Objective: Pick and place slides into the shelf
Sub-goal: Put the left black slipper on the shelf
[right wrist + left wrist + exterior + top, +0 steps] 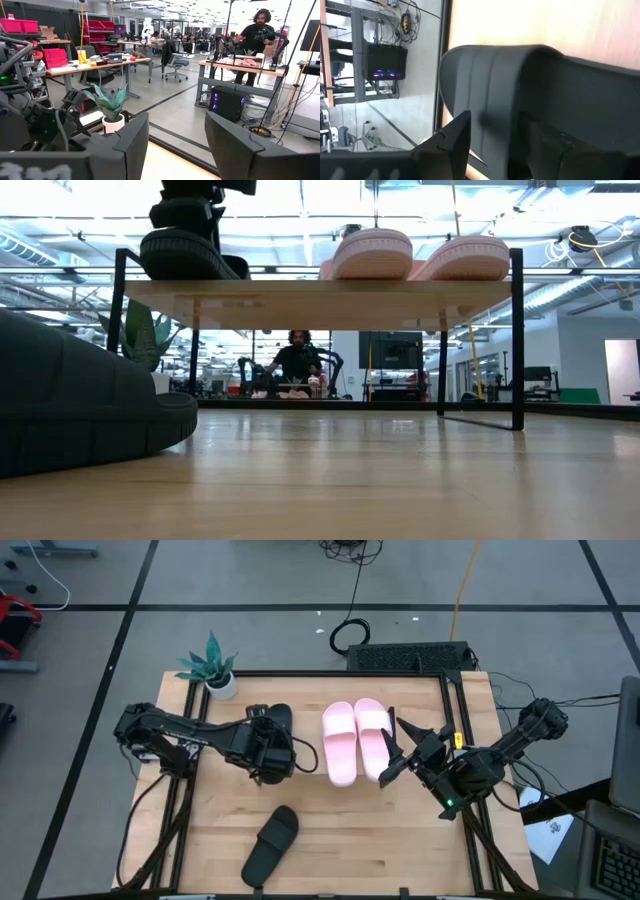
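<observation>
text: none legible | labels: none | signs: possibly too blurred to read

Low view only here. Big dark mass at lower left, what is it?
Observer: The second black slide, lying on the table in front of the shelf.
Operator: Where's the left gripper?
Observer: Left gripper is over the first black slide, at the shelf's left end.
Operator: And the right?
Observer: Right gripper is open and empty, beside the pink pair.
</observation>
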`<state>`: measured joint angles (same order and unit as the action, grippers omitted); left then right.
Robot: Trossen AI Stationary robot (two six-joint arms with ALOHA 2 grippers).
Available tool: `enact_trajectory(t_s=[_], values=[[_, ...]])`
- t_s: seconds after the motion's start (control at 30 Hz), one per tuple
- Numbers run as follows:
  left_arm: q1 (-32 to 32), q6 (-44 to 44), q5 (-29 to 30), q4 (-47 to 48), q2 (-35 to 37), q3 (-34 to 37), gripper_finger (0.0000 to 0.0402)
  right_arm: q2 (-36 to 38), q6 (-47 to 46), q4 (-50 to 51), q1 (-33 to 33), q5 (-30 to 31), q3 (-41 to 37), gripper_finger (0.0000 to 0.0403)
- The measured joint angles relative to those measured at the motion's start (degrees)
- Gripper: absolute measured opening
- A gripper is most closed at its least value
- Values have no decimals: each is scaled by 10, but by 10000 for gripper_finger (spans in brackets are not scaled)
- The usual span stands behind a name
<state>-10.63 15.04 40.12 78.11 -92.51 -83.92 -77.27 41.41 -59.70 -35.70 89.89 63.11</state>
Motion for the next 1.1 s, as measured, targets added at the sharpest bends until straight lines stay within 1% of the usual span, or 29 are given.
enact_trajectory(t_s=[0.17,0.5,0.63,0.8,1.1], values=[[0,-10,-25,1,0,0,166,0,0,0,0,0,0,183],[0,-10,-25,1,0,-1,166,0,0,0,0,0,0,183],[0,-3,-15,1,0,-1,166,0,0,0,0,0,0,183],[0,5,-38,2,8,-1,166,0,0,0,0,0,0,183],[-4,18,-45,-3,16,-1,166,0,0,0,0,0,0,183]])
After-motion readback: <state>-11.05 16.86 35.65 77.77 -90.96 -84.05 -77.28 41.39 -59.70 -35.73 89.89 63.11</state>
